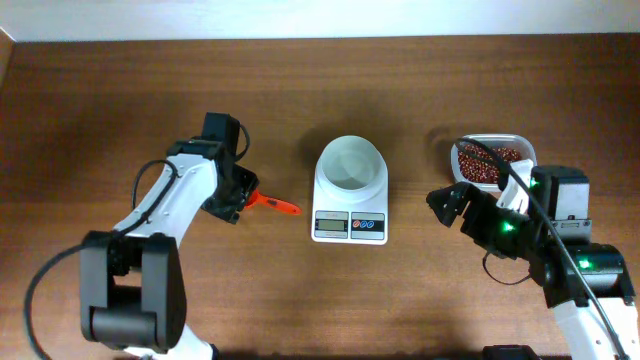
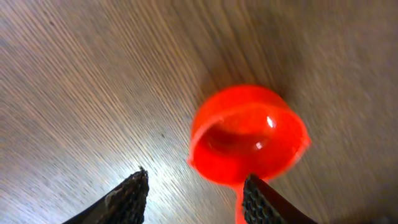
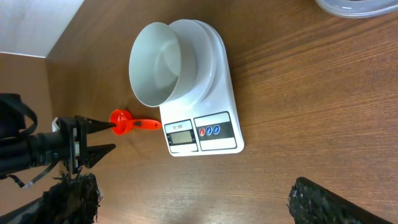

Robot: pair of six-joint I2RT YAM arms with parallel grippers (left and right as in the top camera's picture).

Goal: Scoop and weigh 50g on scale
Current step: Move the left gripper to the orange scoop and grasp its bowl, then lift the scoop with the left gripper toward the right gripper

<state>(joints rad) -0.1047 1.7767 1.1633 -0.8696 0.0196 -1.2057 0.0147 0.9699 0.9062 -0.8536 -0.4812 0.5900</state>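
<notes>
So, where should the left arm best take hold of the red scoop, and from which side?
Take the scoop by its round cup, coming from above, fingers across its width. It lies flat on the table, cup open upward; the round cup is probably too wide and slippery to pinch.

Dark brown wood-grain table (image 1: pixel 120 100), pale strip (image 1: pixel 320 15) beyond its far edge, soft overhead glare.

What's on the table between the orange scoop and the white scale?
Nothing. The overhead view shows only bare wooden table between the orange scoop and the scale. The right wrist view shows the same gap bare.
</notes>
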